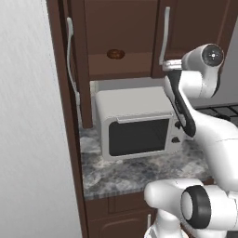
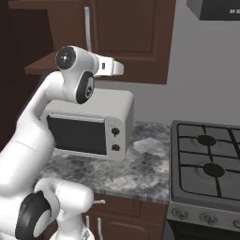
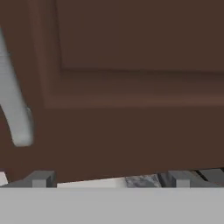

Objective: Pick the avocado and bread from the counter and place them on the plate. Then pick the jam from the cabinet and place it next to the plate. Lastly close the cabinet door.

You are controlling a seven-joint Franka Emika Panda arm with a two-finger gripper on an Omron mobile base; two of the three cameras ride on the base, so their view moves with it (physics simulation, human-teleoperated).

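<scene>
Marbled counter [image 1: 135,173] under microwave [image 1: 135,123], dark cabinet [image 1: 121,37] above

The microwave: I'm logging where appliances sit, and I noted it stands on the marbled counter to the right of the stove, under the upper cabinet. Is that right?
Not quite. The microwave stands to the left of the stove, not the right, as the right base view shows. The rest holds: it is on the marbled counter, under the upper cabinet.
</scene>
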